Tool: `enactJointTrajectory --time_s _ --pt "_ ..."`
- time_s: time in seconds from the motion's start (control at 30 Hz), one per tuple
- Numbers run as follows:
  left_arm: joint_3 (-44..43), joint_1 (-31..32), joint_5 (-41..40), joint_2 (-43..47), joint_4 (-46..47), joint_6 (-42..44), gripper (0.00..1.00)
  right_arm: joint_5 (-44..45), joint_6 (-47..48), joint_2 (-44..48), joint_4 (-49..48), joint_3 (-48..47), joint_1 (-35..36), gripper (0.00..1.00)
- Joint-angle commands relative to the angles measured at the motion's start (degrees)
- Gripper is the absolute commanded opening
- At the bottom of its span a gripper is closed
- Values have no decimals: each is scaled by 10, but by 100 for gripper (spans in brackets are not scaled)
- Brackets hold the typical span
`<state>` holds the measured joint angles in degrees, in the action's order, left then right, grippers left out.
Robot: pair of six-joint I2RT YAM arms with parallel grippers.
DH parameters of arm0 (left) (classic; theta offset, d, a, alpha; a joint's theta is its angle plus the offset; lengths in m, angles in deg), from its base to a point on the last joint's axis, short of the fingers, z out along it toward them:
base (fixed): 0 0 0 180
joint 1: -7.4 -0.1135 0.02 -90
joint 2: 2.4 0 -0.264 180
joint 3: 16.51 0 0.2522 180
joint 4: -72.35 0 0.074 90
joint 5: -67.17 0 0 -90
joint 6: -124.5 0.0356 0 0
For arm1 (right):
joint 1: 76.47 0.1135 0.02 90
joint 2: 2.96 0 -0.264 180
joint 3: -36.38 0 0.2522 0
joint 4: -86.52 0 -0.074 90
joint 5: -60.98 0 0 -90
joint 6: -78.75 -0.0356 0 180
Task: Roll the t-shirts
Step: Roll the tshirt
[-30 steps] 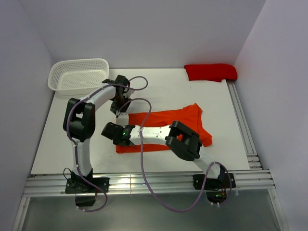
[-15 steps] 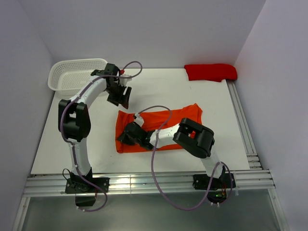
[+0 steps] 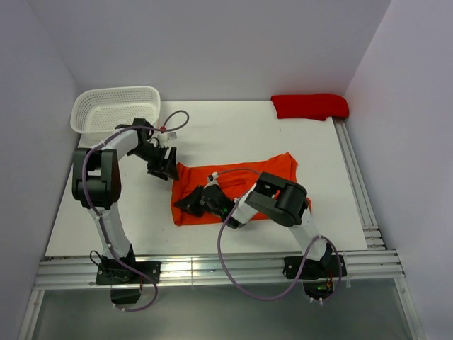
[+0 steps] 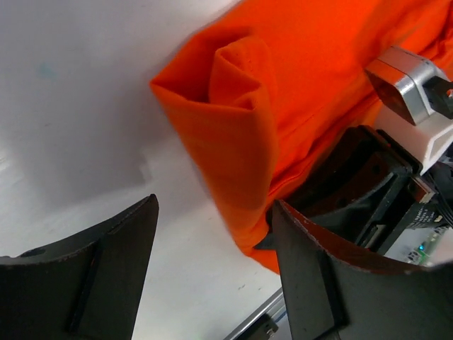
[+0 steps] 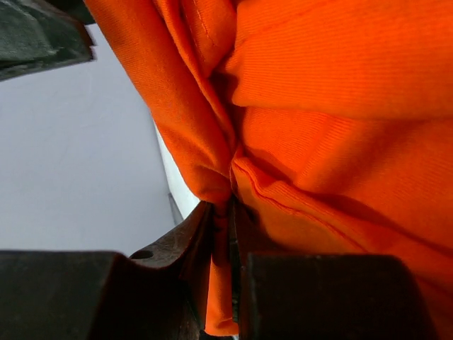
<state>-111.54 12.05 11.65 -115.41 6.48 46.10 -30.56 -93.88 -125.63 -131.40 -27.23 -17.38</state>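
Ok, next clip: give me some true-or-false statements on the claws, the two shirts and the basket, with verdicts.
1. The right claw is pinched on the orange t-shirt. True.
2. The left claw grips the orange t-shirt too. False: its jaws stand open, clamped on nothing.
3. The red t-shirt lies in the white basket. False: it lies on the table, at the far right corner.
4. The white basket sits at the table's far left corner. True.

Left gripper (image 3: 163, 167) points toward five o'clock, fingers spread wide, empty. Right gripper (image 3: 188, 205) reaches toward nine o'clock, jaws pinched on the orange t-shirt (image 3: 272, 168).
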Motion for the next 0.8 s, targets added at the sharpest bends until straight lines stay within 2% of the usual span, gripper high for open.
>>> enactJointTrajectory --time_s 0.0,0.13,0.23,0.27,0.33,0.37,0.47,0.53,0.67,0.77 --pt "16 2 74 -5 62 10 70 -24 -11 -20 13 21 3 10" --pt "30 2 67 -21 111 -28 66 -23 -12 -14 10 32 0 10" --pt "27 3 41 -19 130 -61 55 -22 -2 -5 35 29 -1 10" --pt "22 5 27 -17 131 -75 42 -19 4 -1 46 24 -1 10" --pt "17 13 -15 -8 127 -83 30 -13 22 7 92 16 0 10" --pt "15 17 -30 -4 125 -91 16 -3 28 15 109 5 1 11" --pt "11 36 -102 9 115 -104 0 14 56 37 189 -17 4 15" --pt "10 52 -135 17 104 -106 0 44 79 55 264 -31 9 21" --pt "15 78 -205 27 92 -103 0 105 116 78 409 -96 24 42" --pt "14 94 -227 28 86 -104 0 149 133 91 500 -135 41 48"
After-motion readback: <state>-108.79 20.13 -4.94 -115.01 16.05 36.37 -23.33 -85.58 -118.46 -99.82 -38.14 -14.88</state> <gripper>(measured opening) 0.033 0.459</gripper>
